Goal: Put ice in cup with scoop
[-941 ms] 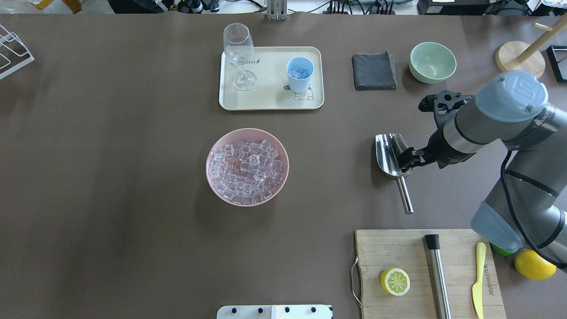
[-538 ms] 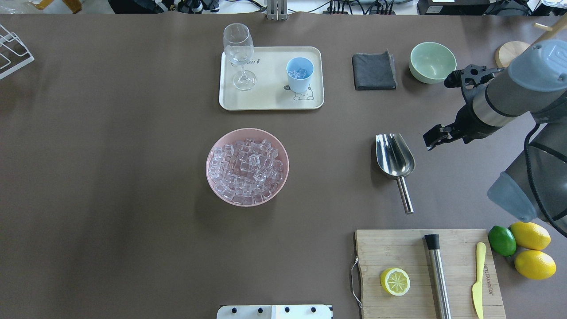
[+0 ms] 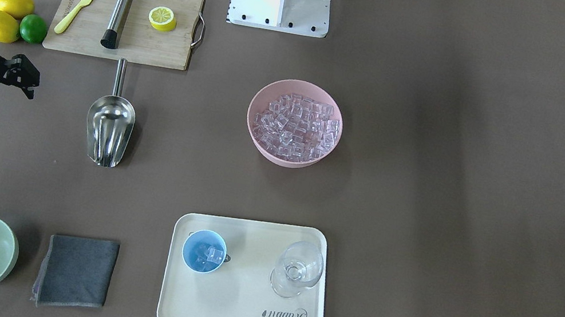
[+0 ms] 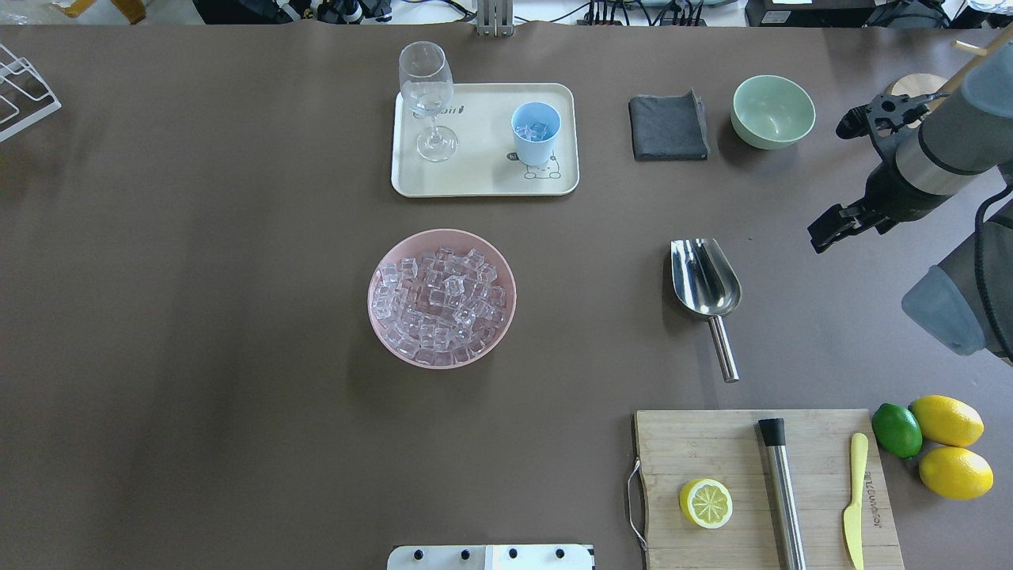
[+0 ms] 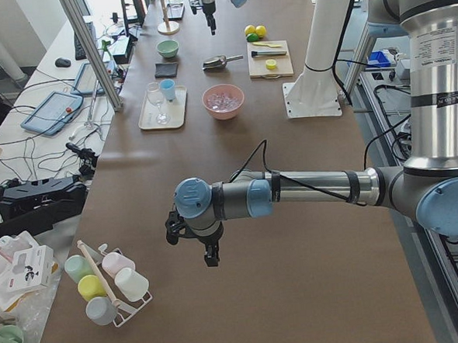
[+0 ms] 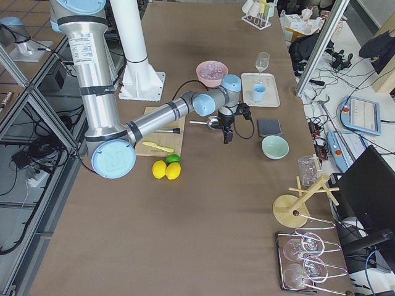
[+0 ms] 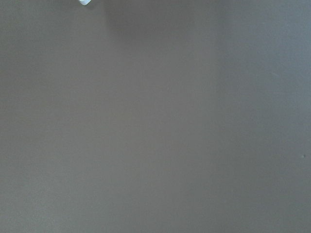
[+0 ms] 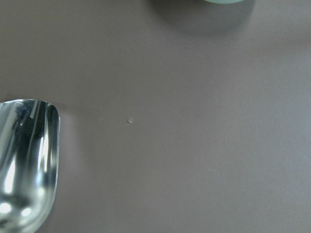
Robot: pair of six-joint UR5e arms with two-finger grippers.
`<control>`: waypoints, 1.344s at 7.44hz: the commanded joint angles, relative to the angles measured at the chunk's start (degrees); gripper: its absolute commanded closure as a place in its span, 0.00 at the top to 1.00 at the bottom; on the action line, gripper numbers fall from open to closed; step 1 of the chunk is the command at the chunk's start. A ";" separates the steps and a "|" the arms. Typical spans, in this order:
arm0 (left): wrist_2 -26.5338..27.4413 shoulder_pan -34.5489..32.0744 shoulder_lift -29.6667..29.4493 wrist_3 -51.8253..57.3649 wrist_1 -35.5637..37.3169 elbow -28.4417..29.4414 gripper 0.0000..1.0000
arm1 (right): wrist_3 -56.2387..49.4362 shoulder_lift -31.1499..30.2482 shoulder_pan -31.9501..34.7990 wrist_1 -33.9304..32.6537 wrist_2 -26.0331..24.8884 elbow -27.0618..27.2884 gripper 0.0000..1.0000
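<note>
- The scoop [image 4: 704, 281] lies on the brown table [image 4: 198, 317] to the right of the pink bowl [image 4: 372, 305]. Its open mouth points to the far side and its thin handle points back toward the robot. Nothing touches it.
- The right gripper [image 4: 820, 236] hangs above the table, further right than the scoop and well apart from it. It holds nothing. Its fingers seem to be parted, though in both the overhead and the front-facing views they are dark and small, so the gap is hard to read.
- The right wrist camera looks down on bare table, with the shiny mouth of the scoop in its lower left corner.
- The left gripper [image 5: 210, 258] points down over an empty stretch of table at the left end, far from the task's things. It shows only in the side view, so whether it is wide or narrow cannot be told (its own wrist camera sees just the table surface).
- The ice [image 4: 439, 301] fills the pink bowl in a heap of clear cubes, mid-table.
- The cup [image 4: 536, 131] stands upright on the right half of the cream tray [image 4: 483, 178], on the far side beyond the pink bowl. A few clear cubes sit inside it.
- A stemmed glass [image 4: 427, 95] stands upright on the left part of the same tray.
- A folded grey cloth [image 4: 669, 127] and a pale green bowl [image 4: 772, 111] lie to the right of the tray.
- On the near right, a wooden board [image 4: 712, 443] carries a lemon half [image 4: 705, 503], a steel rod [image 4: 783, 499] and a yellow knife [image 4: 855, 507].
- A lime [image 4: 897, 430] and two lemons [image 4: 947, 420] lie just beside the board's right edge.
</note>
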 commanded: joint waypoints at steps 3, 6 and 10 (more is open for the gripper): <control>0.00 -0.35 0.09 0.00 0.08 0.14 0.98 | -1.04 -3.80 5.39 -0.24 0.24 -0.02 1.00; 0.17 -0.44 0.09 -0.61 -0.18 0.49 0.98 | -6.22 -10.57 12.41 -0.15 0.24 -3.07 1.00; 0.44 0.27 2.72 -0.27 0.08 1.45 0.98 | -22.18 -12.25 33.32 9.14 6.12 -21.69 1.00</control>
